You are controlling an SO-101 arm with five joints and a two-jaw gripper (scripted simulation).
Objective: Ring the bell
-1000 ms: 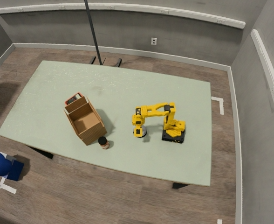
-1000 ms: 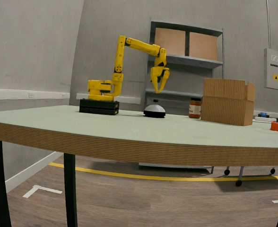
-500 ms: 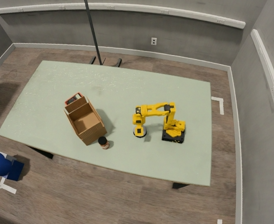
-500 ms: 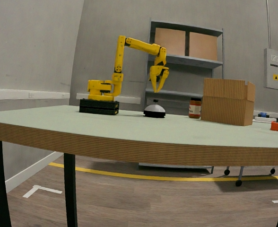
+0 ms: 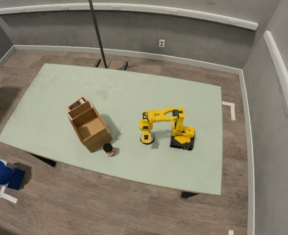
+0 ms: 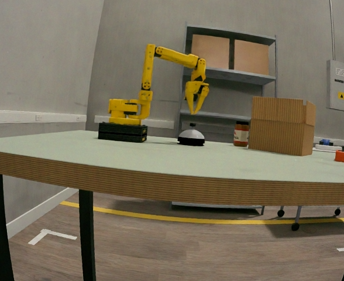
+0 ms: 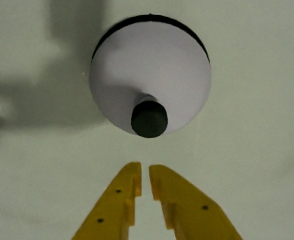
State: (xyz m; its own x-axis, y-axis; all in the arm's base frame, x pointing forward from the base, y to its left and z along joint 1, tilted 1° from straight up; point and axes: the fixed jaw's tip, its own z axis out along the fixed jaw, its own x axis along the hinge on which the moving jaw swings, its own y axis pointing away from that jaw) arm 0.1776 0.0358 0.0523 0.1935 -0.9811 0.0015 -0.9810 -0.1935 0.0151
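Note:
The bell (image 6: 191,137) is a white dome on a black base, upright on the green table just left of the arm's base. Its black button (image 7: 149,119) stands on top; in the side view the button (image 6: 192,124) is up. In the overhead view the bell (image 5: 151,138) is mostly hidden under the wrist. My yellow gripper (image 6: 195,112) is shut and empty, pointing straight down. Its tips hang a short way above the button, not touching it. In the wrist view the tips (image 7: 144,172) sit just below the button.
An open cardboard box (image 5: 89,125) stands left of the bell, with a black-lidded jar (image 5: 108,149) at its near corner and a small orange item (image 5: 76,103) behind it. The arm's black base (image 5: 182,142) is right of the bell.

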